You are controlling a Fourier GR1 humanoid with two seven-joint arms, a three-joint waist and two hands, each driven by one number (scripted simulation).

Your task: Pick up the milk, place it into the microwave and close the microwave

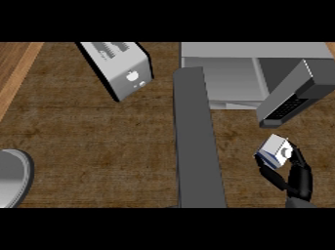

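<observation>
- Dark wood-grain tabletop (91, 141) with lighter wood strips down both sides, seen from steeply above.
- The microwave (256, 73) sits at the back right with its cavity open. Its door (197, 141) is swung all the way out, a long grey slab running toward the near edge.
- A toaster (123, 68) stands tilted at the back left, well apart from everything else.
- The right hand (294, 173) comes in from the lower right with its fingers (272, 177) curled round the milk (274, 150), a small white-and-blue carton. It looks lifted off the tabletop, but I can't be sure from this angle.
- The milk is just right of the open door and in front of the microwave, not inside yet.
- A grey rounded shape at the lower left edge is probably a round container (4, 178). No left hand shows.
- There's also a dark grey angled block (296, 93) between the carton and the cavity; can't tell what it is.
- What could go wrong, I reckon: the carton clipping that block or the cavity's edge on the way in, and tipping.
- Also, the door is a long sweep. Closing it before the arm is out would trap it.
</observation>
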